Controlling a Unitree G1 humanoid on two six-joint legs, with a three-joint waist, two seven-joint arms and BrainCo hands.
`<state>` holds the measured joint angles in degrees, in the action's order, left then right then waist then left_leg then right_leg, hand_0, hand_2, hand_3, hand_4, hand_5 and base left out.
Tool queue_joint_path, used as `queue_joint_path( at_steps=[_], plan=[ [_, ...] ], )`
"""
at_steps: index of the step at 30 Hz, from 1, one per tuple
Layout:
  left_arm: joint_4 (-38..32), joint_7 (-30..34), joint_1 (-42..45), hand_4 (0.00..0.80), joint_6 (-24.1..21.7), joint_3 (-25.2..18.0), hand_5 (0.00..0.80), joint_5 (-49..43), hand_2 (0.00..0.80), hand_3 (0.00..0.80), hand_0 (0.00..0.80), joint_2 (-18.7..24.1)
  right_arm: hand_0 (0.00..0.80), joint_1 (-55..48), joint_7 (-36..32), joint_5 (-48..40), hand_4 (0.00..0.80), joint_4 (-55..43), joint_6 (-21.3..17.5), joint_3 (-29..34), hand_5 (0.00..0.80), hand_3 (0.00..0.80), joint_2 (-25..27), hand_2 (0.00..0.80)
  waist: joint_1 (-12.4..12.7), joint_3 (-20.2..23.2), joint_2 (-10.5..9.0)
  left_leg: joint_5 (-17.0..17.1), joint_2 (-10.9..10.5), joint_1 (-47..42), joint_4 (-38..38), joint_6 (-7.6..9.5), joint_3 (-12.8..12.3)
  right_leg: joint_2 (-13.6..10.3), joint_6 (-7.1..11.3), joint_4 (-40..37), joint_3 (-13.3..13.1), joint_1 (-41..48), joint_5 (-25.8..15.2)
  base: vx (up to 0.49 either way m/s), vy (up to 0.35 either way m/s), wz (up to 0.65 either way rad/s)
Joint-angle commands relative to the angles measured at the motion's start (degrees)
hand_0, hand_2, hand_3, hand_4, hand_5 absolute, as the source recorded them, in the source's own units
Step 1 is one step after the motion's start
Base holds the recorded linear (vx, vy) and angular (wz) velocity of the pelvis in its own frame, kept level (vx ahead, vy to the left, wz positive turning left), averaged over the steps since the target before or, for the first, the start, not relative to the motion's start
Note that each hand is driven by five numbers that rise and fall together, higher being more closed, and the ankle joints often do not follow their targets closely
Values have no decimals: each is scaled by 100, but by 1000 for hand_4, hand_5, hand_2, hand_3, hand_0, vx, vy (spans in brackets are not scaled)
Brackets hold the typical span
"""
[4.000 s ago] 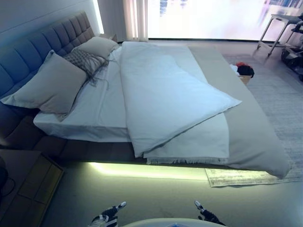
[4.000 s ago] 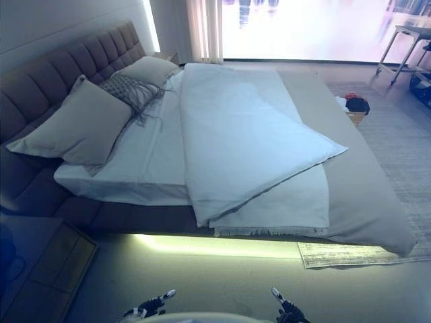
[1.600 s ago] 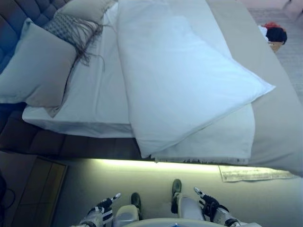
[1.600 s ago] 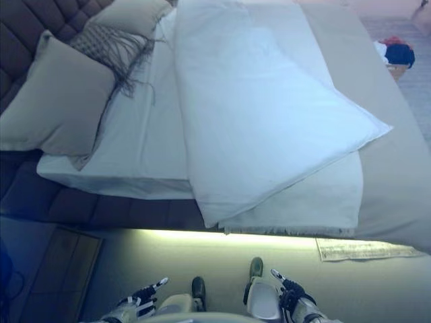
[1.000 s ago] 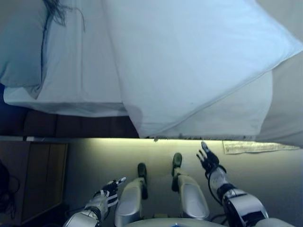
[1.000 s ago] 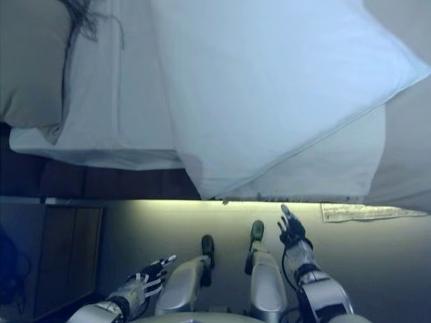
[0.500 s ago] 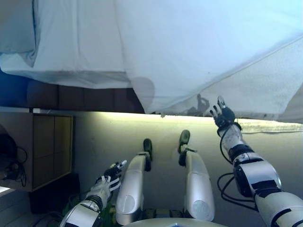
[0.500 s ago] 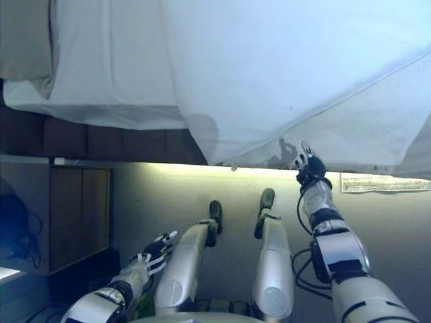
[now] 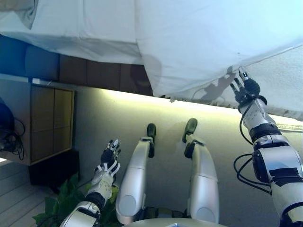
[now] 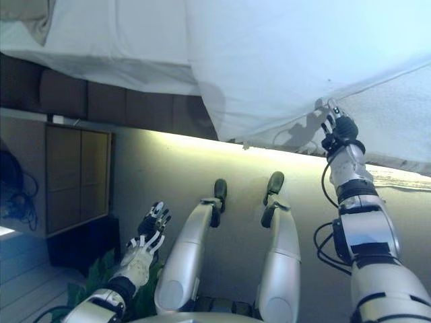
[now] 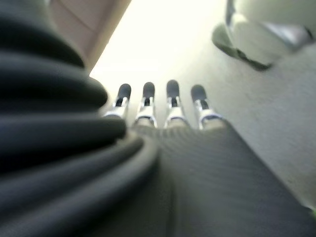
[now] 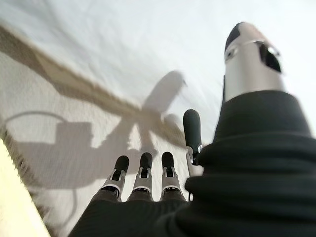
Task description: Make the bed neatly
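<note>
The white duvet (image 9: 208, 42) lies askew over the bed and its folded corner hangs over the near side. Under it a cream blanket (image 9: 279, 87) with a fringed edge shows at the right, seen close in the right wrist view as the blanket (image 12: 59, 113). My right hand (image 9: 246, 87) is raised to the duvet's lower edge, fingers straight, just short of the cloth; its fingers (image 12: 143, 170) hold nothing. My left hand (image 9: 108, 163) hangs low over the floor at the lower left, fingers straight, also seen as the left hand (image 11: 158, 101).
The white sheet (image 9: 80, 28) covers the mattress at the upper left above the dark bed base (image 9: 94, 71). A wooden nightstand (image 9: 49, 123) stands at the left. A lit strip glows under the bed frame. A green plant (image 9: 54, 213) is at the lower left.
The camera has tilted further down. My right hand has moved over to the duvet's hanging edge. My left hand has lowered a little.
</note>
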<state>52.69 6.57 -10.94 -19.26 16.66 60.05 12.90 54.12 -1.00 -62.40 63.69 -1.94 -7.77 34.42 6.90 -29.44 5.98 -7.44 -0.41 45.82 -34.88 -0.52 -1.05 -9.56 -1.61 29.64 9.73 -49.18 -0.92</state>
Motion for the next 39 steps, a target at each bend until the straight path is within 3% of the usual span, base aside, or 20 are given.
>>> queue_joint_path(
  at_steps=[1, 9, 18, 22, 23, 24, 39],
  plan=[
    [-557, 328, 363, 0, -518, -137, 0, 353, 0, 0, 0, 312, 0, 171, -92, 186, 0, -379, 55, -294, 0, 0, 453, 0, 83, -35, 80, 319, -31, 130, 173, 187, -1, -57, 200, 636, -148, 116, 524, 56, 20, 6],
    [-1360, 231, 535, 0, -667, -188, 0, 646, 0, 0, 0, 643, 0, 708, -150, 250, 0, -235, 316, -416, 0, 0, 887, 0, 248, -35, 171, 4, -60, 686, -702, 247, 2, -227, 94, 1654, -83, -338, 876, 37, 10, 9],
    [-1237, 176, 856, 0, -249, -361, 0, 208, 0, 0, 0, 635, 0, 896, -422, 188, 0, -406, 346, -440, 0, 0, 926, 0, 325, -35, 145, -316, -39, 608, -1238, 257, -13, -285, 35, 2097, -38, -227, 1104, 54, 13, 3],
    [-1184, 393, 1014, 0, -198, -372, 0, 142, 0, 0, 0, 606, 0, 701, -568, 257, 0, -663, 105, -372, 0, 0, 913, 0, 293, -35, 142, -360, -4, 458, -1297, 249, -61, -293, 39, 2098, -31, -80, 1099, 40, 43, -5],
    [-1192, 435, 1049, 0, -174, -375, 0, 130, 0, 0, 0, 597, 82, 658, -578, 312, 82, -741, 62, -360, 82, 82, 921, 82, 282, -35, 141, -370, 11, 407, -1308, 248, -76, -300, 43, 2096, -32, -31, 1100, 26, 46, -3],
    [-1192, 464, 1067, 0, -158, -379, 0, 111, 0, 0, 0, 589, 800, 626, -548, 412, 800, -789, -42, -342, 800, 800, 922, 800, 272, -35, 139, -378, 20, 373, -1326, 245, -86, -302, 45, 2100, -34, 3, 1098, 26, 47, -1],
    [-1119, 601, 1133, 0, -95, -329, 0, 187, 0, 0, 0, 727, 800, 485, -817, 392, 800, -791, -170, -249, 800, 800, 1045, 800, 265, -35, 55, -290, 88, -11, -1118, 234, -97, -288, 84, 1799, 14, 440, 981, -11, 1, -3]
  ],
)
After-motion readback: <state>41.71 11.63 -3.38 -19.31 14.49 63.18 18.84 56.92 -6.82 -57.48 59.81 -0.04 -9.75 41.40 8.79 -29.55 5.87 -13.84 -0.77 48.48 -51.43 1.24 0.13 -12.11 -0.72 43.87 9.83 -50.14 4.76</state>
